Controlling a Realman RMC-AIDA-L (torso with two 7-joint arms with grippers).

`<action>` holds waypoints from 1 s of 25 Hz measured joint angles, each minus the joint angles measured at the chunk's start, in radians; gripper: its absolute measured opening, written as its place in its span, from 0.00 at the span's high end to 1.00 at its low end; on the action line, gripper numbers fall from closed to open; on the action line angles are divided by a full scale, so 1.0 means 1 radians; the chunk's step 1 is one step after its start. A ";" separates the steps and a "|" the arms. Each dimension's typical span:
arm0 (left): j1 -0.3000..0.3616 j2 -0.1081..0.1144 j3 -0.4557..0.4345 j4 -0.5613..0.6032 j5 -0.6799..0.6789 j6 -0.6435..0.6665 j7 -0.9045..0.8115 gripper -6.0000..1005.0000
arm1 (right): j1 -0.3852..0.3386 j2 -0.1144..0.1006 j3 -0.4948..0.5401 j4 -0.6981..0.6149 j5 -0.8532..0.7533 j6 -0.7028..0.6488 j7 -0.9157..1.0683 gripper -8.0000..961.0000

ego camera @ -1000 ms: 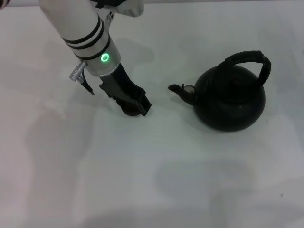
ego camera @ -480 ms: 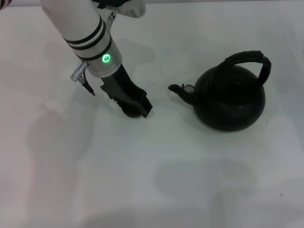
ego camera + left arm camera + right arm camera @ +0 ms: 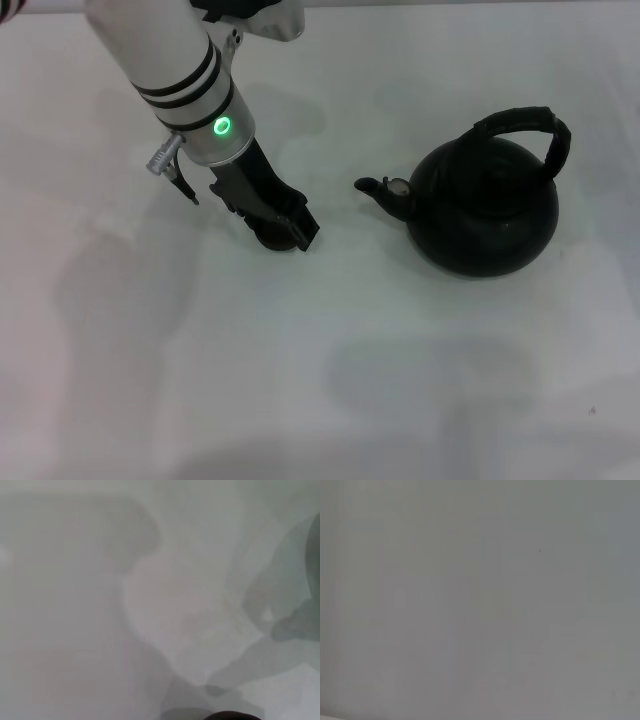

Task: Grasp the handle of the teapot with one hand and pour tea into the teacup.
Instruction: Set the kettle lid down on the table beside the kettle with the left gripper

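The black teapot (image 3: 485,212) stands upright on the right of the table, its spout (image 3: 380,190) pointing left and its wrapped black handle (image 3: 527,126) arching over the top. My left gripper (image 3: 290,225) is down at the table left of the spout, right over the small dark teacup (image 3: 270,238). The gripper hides most of the cup. A dark rim, probably the cup, shows at the edge of the left wrist view (image 3: 232,716). My right gripper is out of view, and its wrist view shows only bare surface.
The white table (image 3: 320,380) carries only the teapot and the cup. About a hand's width of bare surface lies between the spout and my left gripper. My left arm (image 3: 180,70) reaches in from the back left.
My left arm has shifted very slightly, with the gripper staying at the teacup. The teapot has not moved.
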 joint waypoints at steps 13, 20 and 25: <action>0.003 0.000 0.000 0.000 0.005 -0.004 -0.009 0.27 | -0.004 -0.002 0.005 -0.001 0.003 0.000 0.000 0.31; 0.007 0.000 0.000 0.003 0.008 -0.008 -0.009 0.25 | -0.012 -0.002 0.003 0.003 0.003 0.001 0.000 0.31; 0.013 0.004 0.000 0.019 0.008 -0.020 -0.008 0.25 | -0.018 -0.002 0.006 0.004 0.003 0.001 0.000 0.31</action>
